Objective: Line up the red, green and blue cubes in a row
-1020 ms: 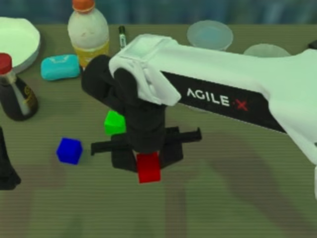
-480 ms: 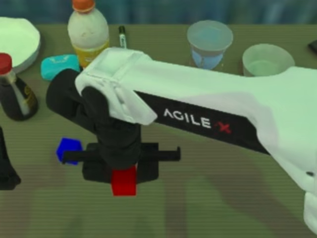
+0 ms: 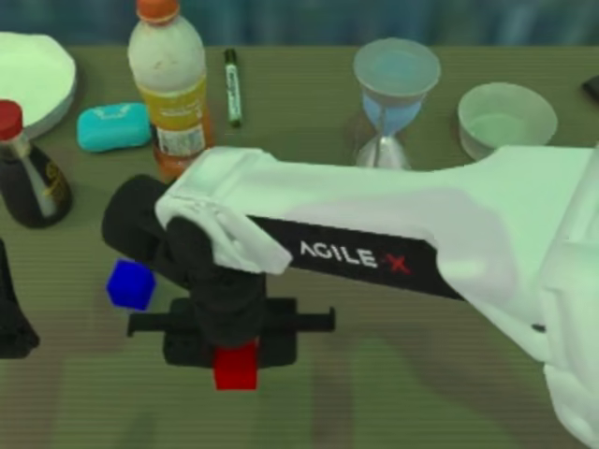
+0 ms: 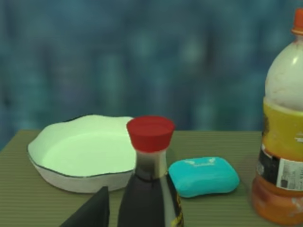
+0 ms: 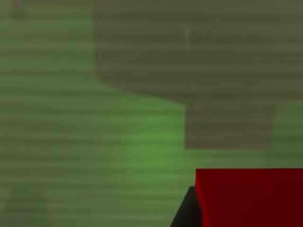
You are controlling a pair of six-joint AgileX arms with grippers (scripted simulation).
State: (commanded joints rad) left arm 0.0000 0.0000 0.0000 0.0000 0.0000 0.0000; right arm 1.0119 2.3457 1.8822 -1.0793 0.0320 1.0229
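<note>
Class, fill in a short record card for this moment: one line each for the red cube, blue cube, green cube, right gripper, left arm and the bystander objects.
red cube: held by the right gripper
blue cube: on the table, left of the gripper
green cube: not visible, presumably hidden under the arm
right gripper: shut on the red cube, front left of the table
left arm: parked at the left edge
bystanders: soap bar, sauce bottle, drink bottle, hourglass
</note>
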